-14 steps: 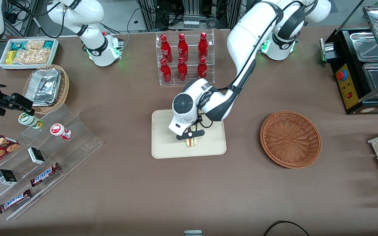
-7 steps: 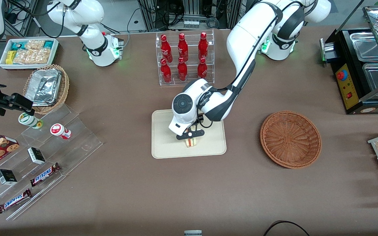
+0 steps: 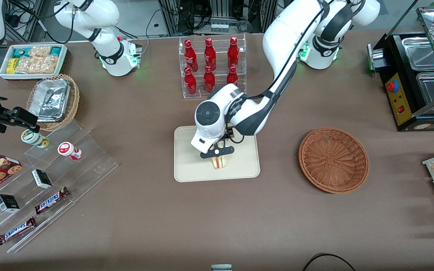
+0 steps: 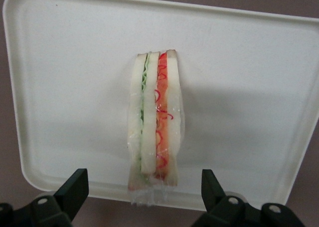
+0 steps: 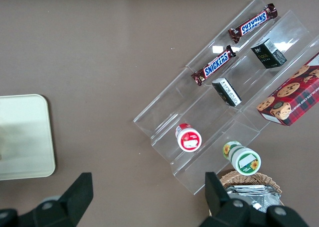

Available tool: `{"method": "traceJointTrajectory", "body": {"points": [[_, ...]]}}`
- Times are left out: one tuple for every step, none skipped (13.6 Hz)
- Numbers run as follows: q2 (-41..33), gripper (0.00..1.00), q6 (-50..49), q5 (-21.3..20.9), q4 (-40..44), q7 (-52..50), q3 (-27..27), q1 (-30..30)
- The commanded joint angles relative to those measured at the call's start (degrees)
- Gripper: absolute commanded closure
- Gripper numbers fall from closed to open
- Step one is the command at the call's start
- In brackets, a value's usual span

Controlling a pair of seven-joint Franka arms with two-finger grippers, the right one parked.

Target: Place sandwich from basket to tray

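Beige plastic was seen beneath the sandwich (image 4: 154, 120), which stood on edge on the tray (image 4: 60, 62), apparently clear of both fingers (image 4: 75, 189). The claw (image 3: 217, 152) was spread wide just above it, the sandwich's long axis running between the fingers. The basket (image 3: 333, 160) lay empty.

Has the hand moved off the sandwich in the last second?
Yes. The hand has lifted slightly, open; the sandwich rests on the tray.
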State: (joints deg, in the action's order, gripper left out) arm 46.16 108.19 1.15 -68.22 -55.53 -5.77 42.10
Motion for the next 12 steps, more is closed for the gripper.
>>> {"method": "traceJointTrajectory", "body": {"points": [[-3.8,0.00,-5.2,0.0,1.0,-0.9,0.6,0.4],[-4.5,0.00,-5.9,0.0,1.0,-0.7,0.6,0.3],[-5.4,0.00,-6.1,-0.1,0.9,-0.5,0.7,-0.2],[-5.8,0.00,-6.3,0.0,0.9,-0.4,0.7,-0.4],[-7.1,0.00,-6.6,0.0,0.5,0.1,0.7,-1.7],[-7.6,0.00,-8.2,0.1,0.3,2.5,0.5,-3.0],[-8.2,0.00,-10.2,0.4,0.4,6.4,0.5,-4.1],[-9.0,0.00,-11.1,2.3,0.4,9.4,0.6,-5.5],[-9.9,0.00,-12.5,2.9,0.0,13.0,0.7,-7.4],[-10.7,0.00,-15.3,2.7,0.0,18.2,0.7,-9.0],[-12.0,0.00,-17.8,2.5,-0.2,19.3,0.9,-9.7],[-13.2,0.00,-19.7,2.8,-0.8,18.5,1.0,-12.3]]}}
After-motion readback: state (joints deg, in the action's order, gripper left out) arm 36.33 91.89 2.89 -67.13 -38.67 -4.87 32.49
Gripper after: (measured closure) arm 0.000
